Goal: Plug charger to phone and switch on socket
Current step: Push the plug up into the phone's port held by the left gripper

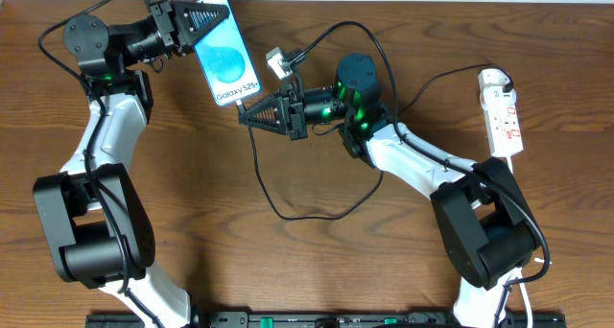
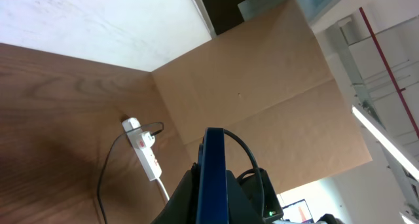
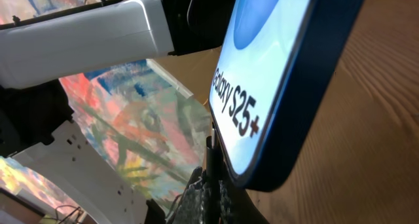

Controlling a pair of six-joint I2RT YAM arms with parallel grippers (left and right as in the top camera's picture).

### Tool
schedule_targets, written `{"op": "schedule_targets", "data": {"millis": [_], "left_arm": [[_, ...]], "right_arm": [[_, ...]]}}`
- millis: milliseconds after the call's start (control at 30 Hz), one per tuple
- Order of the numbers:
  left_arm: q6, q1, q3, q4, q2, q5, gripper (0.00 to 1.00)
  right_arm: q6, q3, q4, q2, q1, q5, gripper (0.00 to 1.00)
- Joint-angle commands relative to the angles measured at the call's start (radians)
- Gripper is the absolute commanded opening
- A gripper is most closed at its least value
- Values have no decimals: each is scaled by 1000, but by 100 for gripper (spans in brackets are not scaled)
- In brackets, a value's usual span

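Blue-screened, the phone [image 1: 228, 64] hangs near the table's [image 1: 317, 270] far edge, pinched in our left gripper [image 1: 206, 23], so our right gripper [image 1: 244, 115], clamped on the charger [image 1: 317, 218] plug, should line up squarely with the port and push gently.

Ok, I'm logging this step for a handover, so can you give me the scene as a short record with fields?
phone: screen lit, gripped at its far end by the left pincer
charger: plug end gripped in the right pincer, right at the phone's "Galaxy" end; cable loops across the table
plugged in: cannot tell
socket: on the table to the robot's right, white plug in it; switch position too small to tell
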Motion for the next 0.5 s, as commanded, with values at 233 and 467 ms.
{"op": "schedule_targets", "data": {"millis": [233,467], "left_arm": [[0,4,19,9,-5,3,7],[-7,10,19,9,-5,2,7]], "right_arm": [[24,3,3,5,-16,30,1],[24,3,3,5,-17,30,1]]}}
